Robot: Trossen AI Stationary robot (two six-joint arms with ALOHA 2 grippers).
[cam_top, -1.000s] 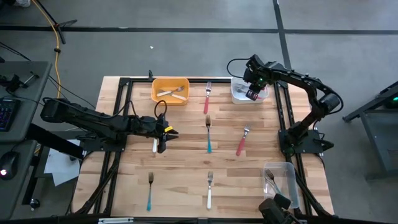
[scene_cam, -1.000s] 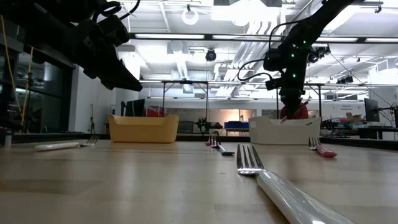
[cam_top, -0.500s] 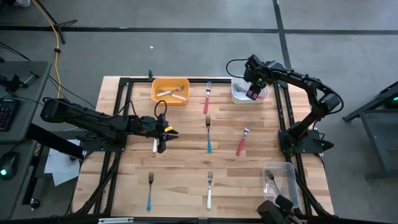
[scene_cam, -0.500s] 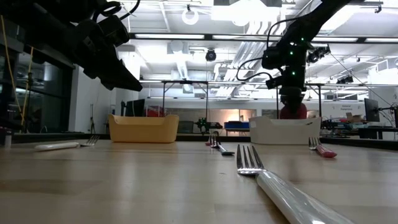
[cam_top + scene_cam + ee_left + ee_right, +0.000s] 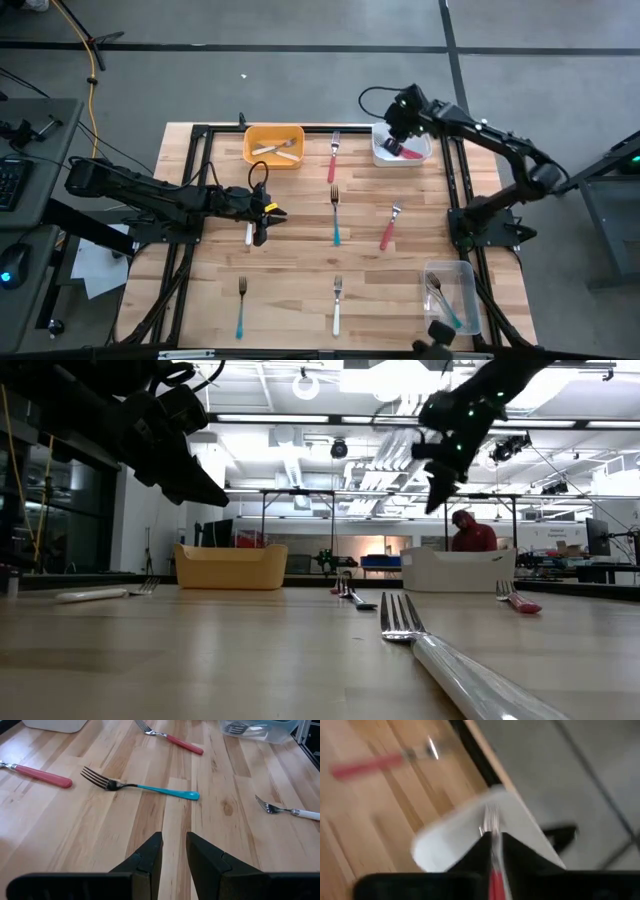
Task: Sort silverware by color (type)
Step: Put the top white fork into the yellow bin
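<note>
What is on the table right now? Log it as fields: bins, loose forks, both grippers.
orange bin: white-handled forks inside
white bin: one red-handled fork inside
clear bin: teal-handled fork inside
loose red forks: two
loose teal forks: two
loose white forks: two
left gripper: slightly open, empty, beside a loose white fork
right gripper: above the white bin

A big robot lab is shown. Bright ceiling lights (image 5: 375, 375), bare pipes and far work tables (image 5: 300, 495) are seen behind the wooden table (image 5: 290, 250).
</note>
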